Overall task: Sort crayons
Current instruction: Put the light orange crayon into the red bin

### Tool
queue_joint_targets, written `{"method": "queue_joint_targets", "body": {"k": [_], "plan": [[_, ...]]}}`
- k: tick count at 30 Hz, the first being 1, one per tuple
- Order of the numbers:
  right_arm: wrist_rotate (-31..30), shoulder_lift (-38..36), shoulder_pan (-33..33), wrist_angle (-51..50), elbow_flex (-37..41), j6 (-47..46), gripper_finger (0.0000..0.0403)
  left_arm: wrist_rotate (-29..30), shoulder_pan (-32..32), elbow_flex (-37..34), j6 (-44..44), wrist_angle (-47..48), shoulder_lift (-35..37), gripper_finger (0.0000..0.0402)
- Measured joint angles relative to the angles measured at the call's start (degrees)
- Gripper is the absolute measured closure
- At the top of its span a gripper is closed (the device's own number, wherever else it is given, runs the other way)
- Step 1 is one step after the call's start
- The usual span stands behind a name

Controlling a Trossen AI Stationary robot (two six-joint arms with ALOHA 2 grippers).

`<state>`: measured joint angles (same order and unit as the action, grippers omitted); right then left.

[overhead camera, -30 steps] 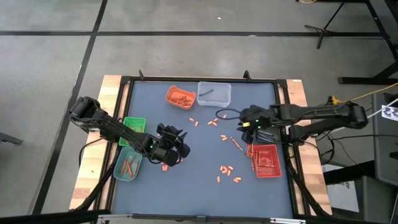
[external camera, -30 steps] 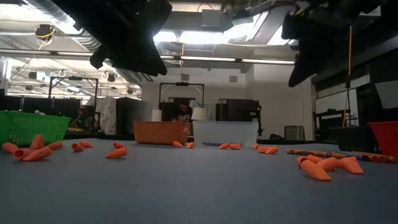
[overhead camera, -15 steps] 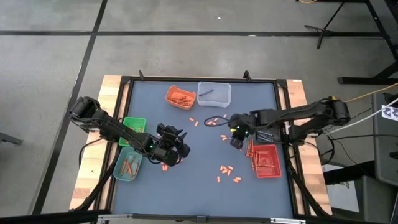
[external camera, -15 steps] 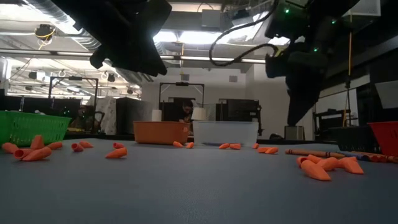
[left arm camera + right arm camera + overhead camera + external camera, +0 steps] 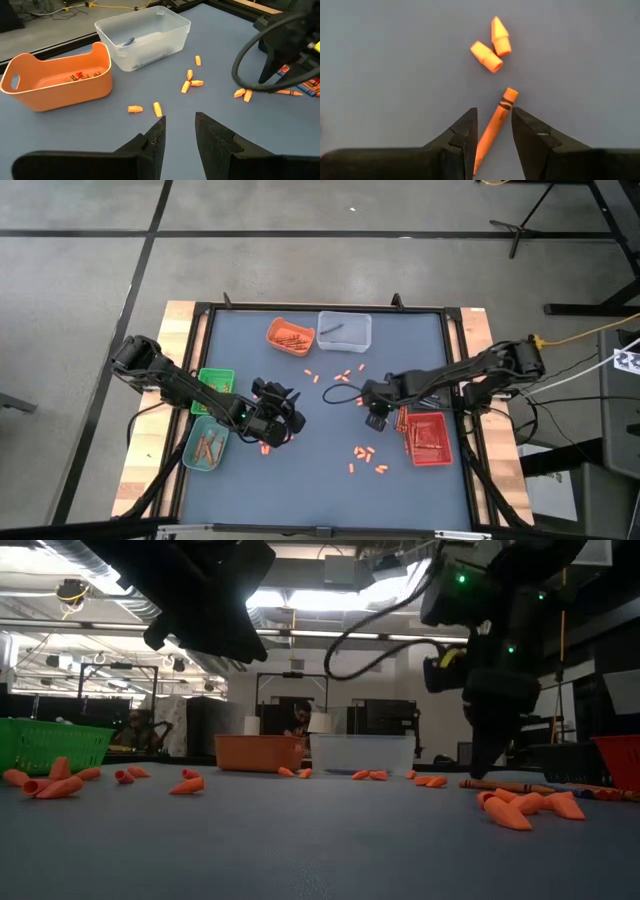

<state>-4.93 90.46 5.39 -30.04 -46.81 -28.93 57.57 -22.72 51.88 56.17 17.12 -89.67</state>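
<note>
Crayons [image 5: 364,452] litter dark blue table [image 5: 300,470] above concrete floor [image 5: 90,270].

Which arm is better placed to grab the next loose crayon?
Right. Its pincer hangs open straddling an orange crayon on the table, by the red tray. The left pincer has no crayon between its fingers.

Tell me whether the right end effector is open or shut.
Open. The right end effector has a thin orange crayon lying on the table in the gap between its dark fingers, not yet gripped.
</note>
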Motion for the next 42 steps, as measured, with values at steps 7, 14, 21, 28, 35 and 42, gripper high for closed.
{"method": "queue_joint_targets", "body": {"k": [7, 14, 21, 28, 35, 42], "plan": [[-0.04, 3.22, -0.11, 0.04, -0.20, 0.00, 0.0285, -0.01, 0.00, 0.00, -1.34, -0.02, 0.00, 0.0312], [-0.04, 3.77, -0.11, 0.14, -0.21, 0.00, 0.0301, 0.01, 0.00, 0.00, -1.35, -0.02, 0.00, 0.0312], [0.02, 3.82, -0.11, 0.26, -0.15, 0.20, 0.0372, 0.01, 0.00, 0.00, -1.38, -0.02, 0.01, 0.0312], [0.19, 3.84, -0.11, 0.39, -0.09, 0.24, 0.0385, 0.01, 0.00, 0.00, -1.38, -0.02, 0.00, 0.0312], [2.61, 3.85, -0.20, -0.86, -1.37, 1.64, 0.0374, -0.01, 0.00, -0.02, -1.38, -0.02, 0.00, 0.0312], [3.51, -1.22, -0.20, -4.14, -4.20, 7.64, 0.0388, -0.01, 0.00, -0.02, -1.36, -0.09, 0.00, 0.0312]]}}
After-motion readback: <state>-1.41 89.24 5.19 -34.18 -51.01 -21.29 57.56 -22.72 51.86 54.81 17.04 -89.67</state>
